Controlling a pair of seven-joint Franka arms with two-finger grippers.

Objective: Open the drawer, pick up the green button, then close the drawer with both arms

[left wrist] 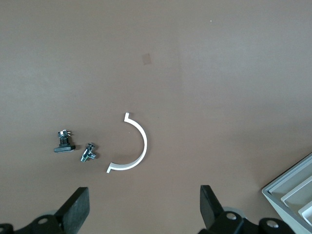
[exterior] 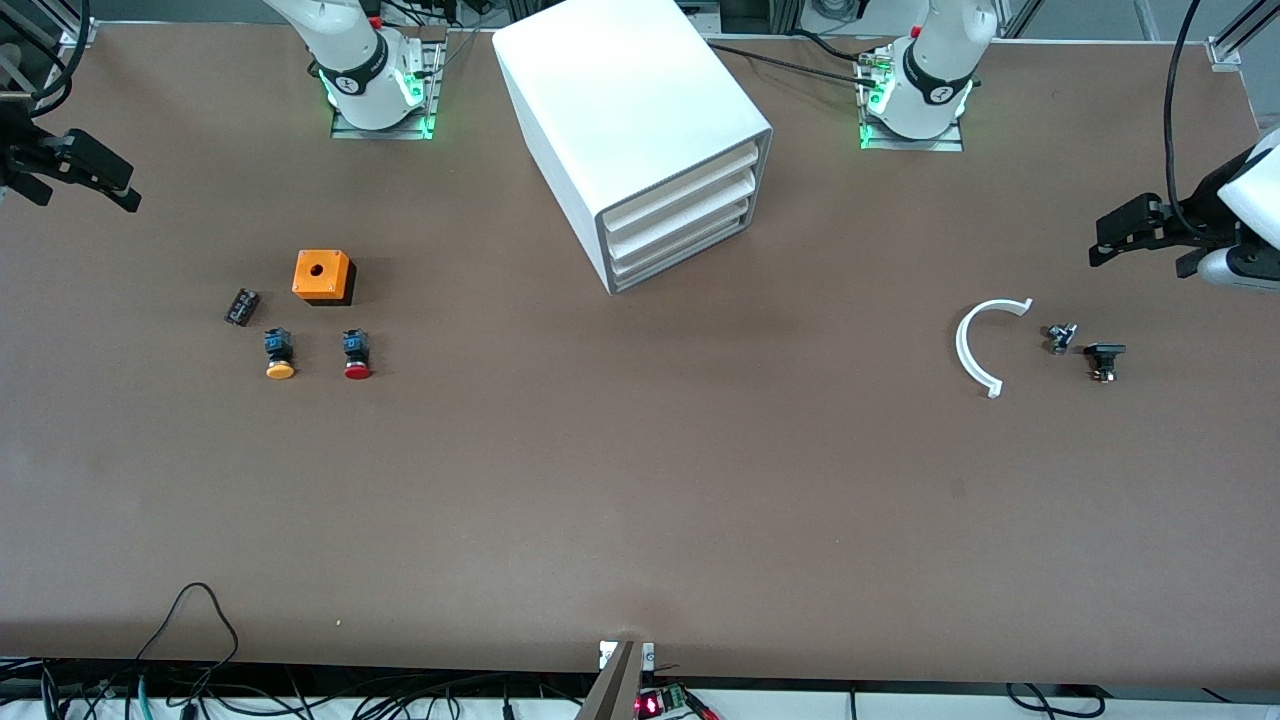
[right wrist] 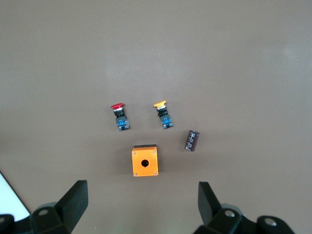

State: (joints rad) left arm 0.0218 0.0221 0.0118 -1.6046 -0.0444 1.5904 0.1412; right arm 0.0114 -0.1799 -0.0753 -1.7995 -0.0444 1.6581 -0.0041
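White clip (exterior: 975,345) lying below left gripper (left wrist: 144,207), fingers apart; right gripper (right wrist: 141,204) hovering apart over orange box (right wrist: 145,161). Drawer (exterior: 682,240) shut, opening pending; next: reaching drawer front.

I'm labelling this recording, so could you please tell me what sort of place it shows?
Probably a robotics lab bench: two arm bases bolted along a brown table, cables hanging at its edges, and staged parts such as a white drawer cabinet, an orange box and push buttons. Both grippers, left and right, wait at the table's ends.
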